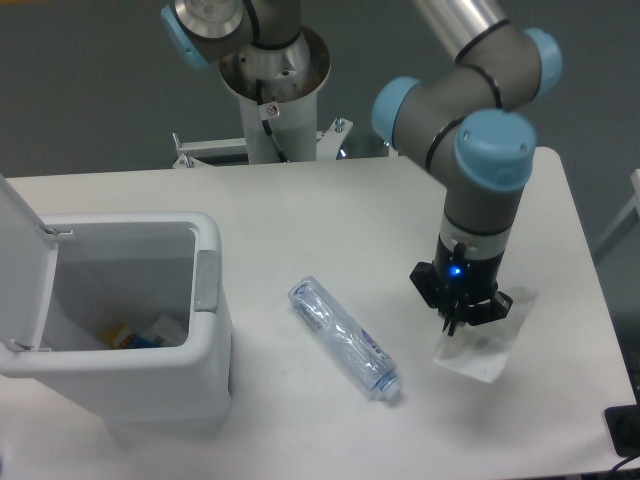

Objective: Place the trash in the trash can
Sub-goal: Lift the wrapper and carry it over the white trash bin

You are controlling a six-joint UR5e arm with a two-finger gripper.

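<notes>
Wrapper (478,346), crumpled and translucent, hangs just under the pincer (458,318), which looks pinched shut on its top edge, right of the bottle (345,340). That bottle lies diagonally on the white desk (300,215), between wrapper and trash can (130,330), whose lid stands open, well left.

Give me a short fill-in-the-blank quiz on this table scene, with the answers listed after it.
1. The lid of the trash can is ____.
2. The bottle lies on the table between the trash can and the ____.
3. The gripper is at the ____.
4. The bottle's cap is ____ in colour.

Missing words: open; gripper; wrapper; pale blue
</notes>
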